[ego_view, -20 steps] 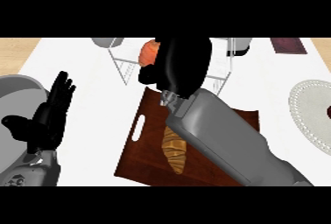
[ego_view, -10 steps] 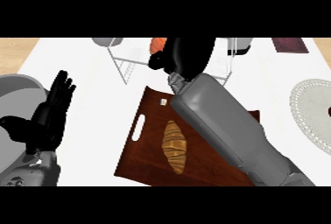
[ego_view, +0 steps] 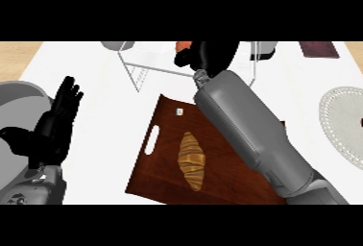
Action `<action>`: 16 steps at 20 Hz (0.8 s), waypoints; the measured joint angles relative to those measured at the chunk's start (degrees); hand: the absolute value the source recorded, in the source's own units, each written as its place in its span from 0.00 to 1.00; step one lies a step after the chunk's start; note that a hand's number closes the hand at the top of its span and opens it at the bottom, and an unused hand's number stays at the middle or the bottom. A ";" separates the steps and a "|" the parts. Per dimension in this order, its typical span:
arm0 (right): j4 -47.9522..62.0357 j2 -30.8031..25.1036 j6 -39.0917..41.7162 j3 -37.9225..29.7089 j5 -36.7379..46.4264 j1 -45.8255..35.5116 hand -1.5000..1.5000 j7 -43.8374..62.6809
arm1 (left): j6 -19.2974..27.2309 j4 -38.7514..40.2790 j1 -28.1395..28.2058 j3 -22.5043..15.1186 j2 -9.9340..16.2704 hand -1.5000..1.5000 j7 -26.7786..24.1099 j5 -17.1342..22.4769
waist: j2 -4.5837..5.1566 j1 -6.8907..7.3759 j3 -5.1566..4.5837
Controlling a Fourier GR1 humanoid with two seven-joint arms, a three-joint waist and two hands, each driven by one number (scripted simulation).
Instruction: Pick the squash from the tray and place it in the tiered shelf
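Right hand (ego_view: 211,55) curled round orange squash (ego_view: 183,46) at wire shelf (ego_view: 142,72); croissant (ego_view: 191,158) on tray (ego_view: 159,168); left hand (ego_view: 53,127) open, resting at left edge.

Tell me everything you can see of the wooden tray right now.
The tray is a dark reddish-brown board with a wood-grain look, roughly rectangular, lying flat on the white counter and turned at an angle. A slot handle is cut near its left edge, and a small pale tag sits near its top corner. A croissant lies on it lengthwise. The right forearm crosses above its right side, hiding that edge.
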 measured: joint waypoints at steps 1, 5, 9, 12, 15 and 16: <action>2.02 0.04 -0.72 -0.39 -0.26 -0.71 1.00 -0.37 | 0.03 -0.22 0.42 0.06 -0.07 0.50 -0.35 -0.08 | -0.01 -0.01 0.00; 5.23 0.04 -6.77 -3.31 -1.13 -0.84 0.00 -2.19 | -0.05 -0.05 0.33 0.06 -0.34 0.50 -0.60 -0.11 | 0.16 0.12 0.01; 9.49 0.15 -11.33 -6.11 -5.87 -1.96 0.00 -4.33 | -0.01 0.41 0.18 -0.19 -0.79 0.50 -1.17 -0.46 | 0.28 0.47 0.02; 13.49 0.21 -13.60 -7.22 -9.57 -3.54 0.00 -5.70 | 0.05 0.63 0.27 -0.01 -1.03 0.50 -1.50 -0.59 | 0.27 0.45 0.02; 16.37 0.25 -16.02 -7.64 -13.09 -5.40 0.00 -7.73 | -0.13 -0.77 0.94 -0.49 -1.23 0.50 -0.54 -0.64 | 0.24 0.60 0.03; 16.77 0.27 -16.68 -7.26 -14.18 -5.76 0.00 -8.33 | -0.22 -0.68 1.11 -0.37 -1.18 0.50 -0.59 -0.68 | 0.18 0.45 0.03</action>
